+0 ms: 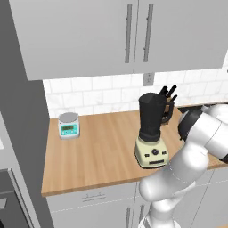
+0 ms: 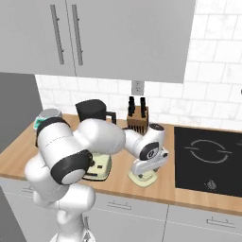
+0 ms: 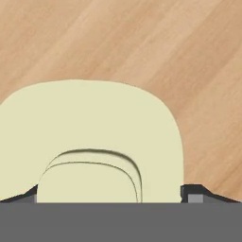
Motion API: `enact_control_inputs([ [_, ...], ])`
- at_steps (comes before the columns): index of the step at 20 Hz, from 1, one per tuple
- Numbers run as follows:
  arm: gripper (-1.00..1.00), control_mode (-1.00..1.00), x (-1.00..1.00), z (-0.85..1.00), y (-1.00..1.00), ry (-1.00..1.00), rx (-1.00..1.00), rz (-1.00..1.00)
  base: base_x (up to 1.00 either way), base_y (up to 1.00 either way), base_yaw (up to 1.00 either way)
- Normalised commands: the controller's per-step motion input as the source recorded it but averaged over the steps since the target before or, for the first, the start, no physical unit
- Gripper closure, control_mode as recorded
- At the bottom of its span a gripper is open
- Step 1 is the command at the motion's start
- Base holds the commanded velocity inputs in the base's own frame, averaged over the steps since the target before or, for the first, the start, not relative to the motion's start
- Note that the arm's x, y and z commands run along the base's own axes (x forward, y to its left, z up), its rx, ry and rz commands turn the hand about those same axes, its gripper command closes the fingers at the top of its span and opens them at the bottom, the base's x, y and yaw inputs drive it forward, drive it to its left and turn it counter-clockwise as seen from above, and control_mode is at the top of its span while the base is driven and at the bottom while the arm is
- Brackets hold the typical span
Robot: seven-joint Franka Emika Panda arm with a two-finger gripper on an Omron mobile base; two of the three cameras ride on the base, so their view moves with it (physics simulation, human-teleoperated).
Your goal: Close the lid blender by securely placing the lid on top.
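lid: pale cream-yellow round cap point(image 3: 94, 137), smooth and matte, raised knob in the middle. It sits flat on the counter right under the hand, between the blender and the cooktop.
gripper: point(image 2: 142, 176) is down low over the lid in the right base view. In the hand view one dark fingertip point(image 3: 196, 194) peeks out at about 4 o'clock of the lid, another at about 8.
jaws: look set wide, straddling the lid's rim, but whether they're actually pinching it, can't tell.
blender: point(image 1: 152, 129) tall dark see-through jar with a side handle, cream base with a black knob, top open. Stands upright, no lid on.
key relation: from the lid, the jar's mouth is up and off toward 9 o'clock in the right base view, so I'd guess the next move is lift, then carry over.
counter: point(image 3: 142, 47) warm wood grain, flat.
extras: knife block point(image 2: 137, 116) behind, grey-teal scale point(image 1: 69, 124) way off by the wall.
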Motion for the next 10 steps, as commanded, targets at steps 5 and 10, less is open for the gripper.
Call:
enact_control_inputs([
  [5, 1.00, -1.00, 0.00, 0.00, 0.00, 0.01, 0.00, 0.00, 0.00, 0.00, 0.00],
  [10, 1.00, -1.00, -0.27, 0.17, -0.10, -0.15, 0.01, 0.00, 0.00, 0.00, 0.00],
])
